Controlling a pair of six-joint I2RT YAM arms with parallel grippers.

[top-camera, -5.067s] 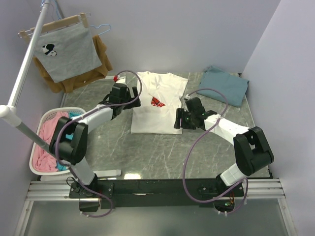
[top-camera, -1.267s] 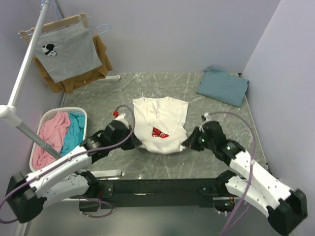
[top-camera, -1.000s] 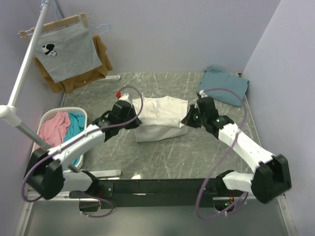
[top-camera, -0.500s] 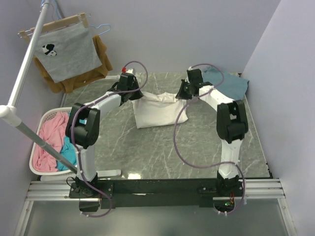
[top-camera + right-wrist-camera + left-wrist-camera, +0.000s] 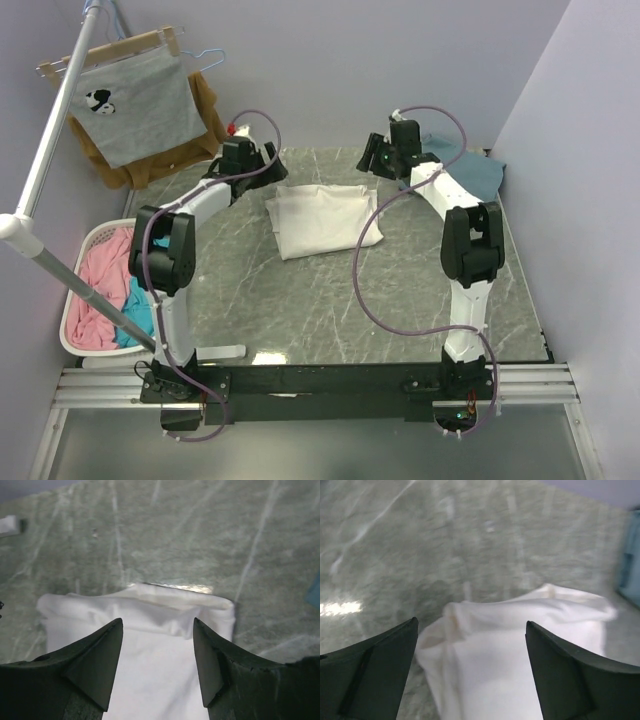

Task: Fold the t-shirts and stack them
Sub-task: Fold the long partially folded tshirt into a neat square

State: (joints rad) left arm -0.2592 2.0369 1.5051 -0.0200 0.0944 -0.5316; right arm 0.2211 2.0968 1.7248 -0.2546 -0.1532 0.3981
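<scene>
The white t-shirt (image 5: 322, 220) lies folded in a rough rectangle mid-table, its red logo hidden inside the fold. It fills the lower part of the left wrist view (image 5: 520, 645) and the right wrist view (image 5: 150, 655). The teal-blue t-shirt (image 5: 470, 178) lies folded at the far right corner. My left gripper (image 5: 268, 170) is open and empty just beyond the white shirt's far left corner (image 5: 470, 630). My right gripper (image 5: 370, 163) is open and empty just beyond its far right corner (image 5: 157, 625).
A white laundry basket (image 5: 82, 262) with pink and teal clothes stands at the left edge. A grey shirt with an animal mark (image 5: 135, 100) and a brown garment (image 5: 205, 125) hang at the far left. A white rail (image 5: 50, 140) crosses above.
Both grippers carried the shirt's near edge up and over to the far side, folding it, then let go and opened. Both now hover past the far edge.
</scene>
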